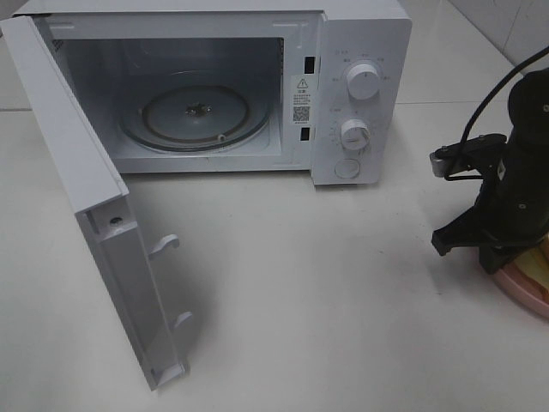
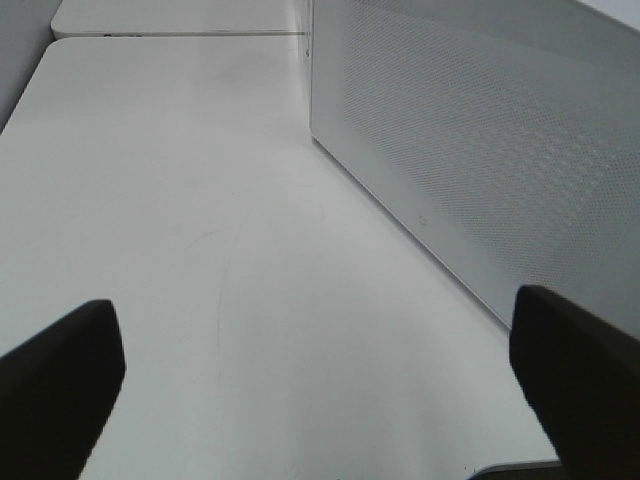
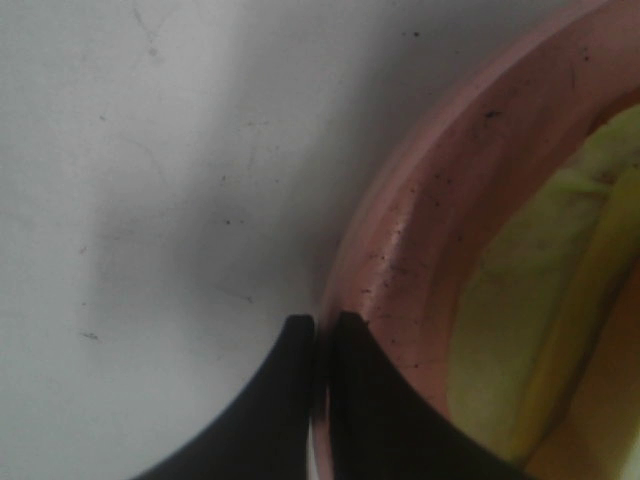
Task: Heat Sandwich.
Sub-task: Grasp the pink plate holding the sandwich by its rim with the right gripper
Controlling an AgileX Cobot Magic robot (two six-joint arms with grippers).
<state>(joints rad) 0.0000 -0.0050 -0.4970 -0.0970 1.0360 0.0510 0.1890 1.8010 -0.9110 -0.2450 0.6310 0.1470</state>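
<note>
Your right fingers (image 3: 285,400) are pinching only the thin rim of the pink plate (image 3: 420,240), which sits at the right edge of the worktop (image 1: 326,292). The sandwich (image 3: 540,300) lies loose on that plate. With so narrow a hold, lifting could tilt the plate, and the sandwich may slide off or the rim slip free. Your left fingers (image 2: 60,380) are spread wide and empty beside the microwave (image 1: 360,51). Mind the opening's frame on the way to the turntable (image 1: 197,116).
</note>
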